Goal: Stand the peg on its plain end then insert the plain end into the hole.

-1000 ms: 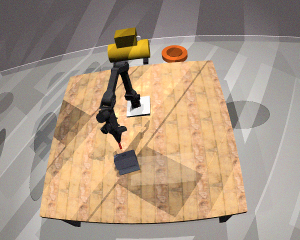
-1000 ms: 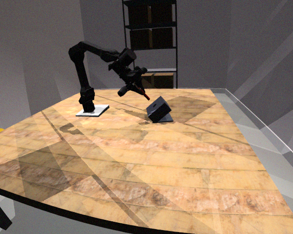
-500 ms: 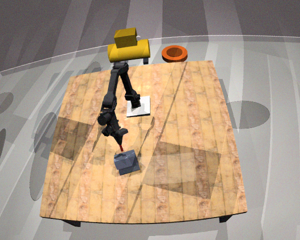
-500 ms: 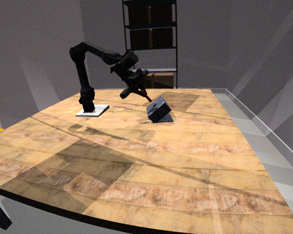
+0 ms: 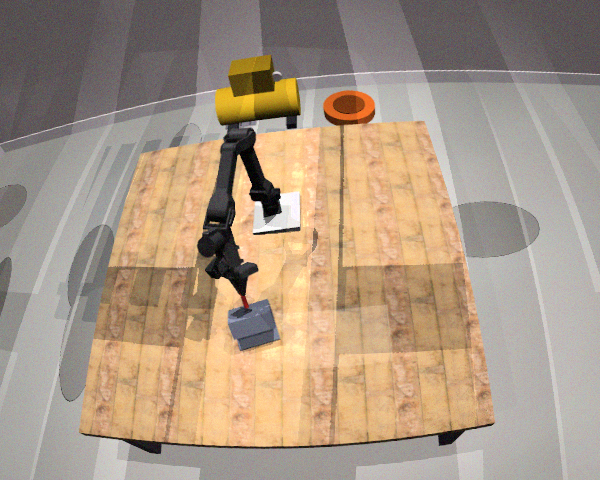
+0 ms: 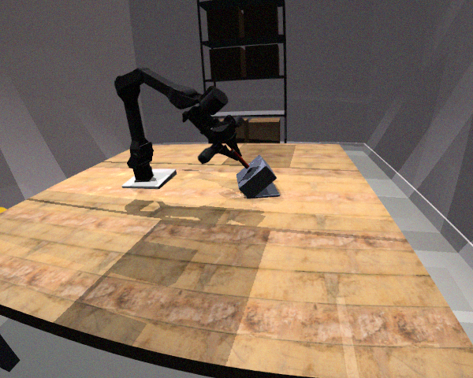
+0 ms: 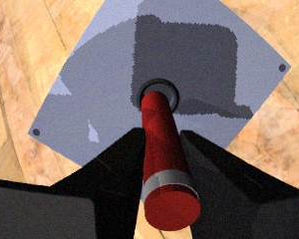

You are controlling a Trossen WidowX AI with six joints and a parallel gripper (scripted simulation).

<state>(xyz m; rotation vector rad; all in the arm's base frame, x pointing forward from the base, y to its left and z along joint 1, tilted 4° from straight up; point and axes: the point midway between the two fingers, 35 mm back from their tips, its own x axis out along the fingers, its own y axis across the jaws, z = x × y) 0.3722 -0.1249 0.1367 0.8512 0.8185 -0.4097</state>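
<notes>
The red peg is tilted, with its white-banded end nearest the wrist camera and its plain end toward the panel. My gripper is shut on the peg, one finger on each side. The blue-grey sloped panel stands below and beyond the gripper. In the wrist view the plain end overlaps the lower left part of the dark-rimmed hole. Whether the tip is inside the hole or just above it, I cannot tell.
The wooden table carries the panel and the arm's white base plate. A yellow tank and an orange ring are beyond the table's far edge. A shelf rack stands behind the table.
</notes>
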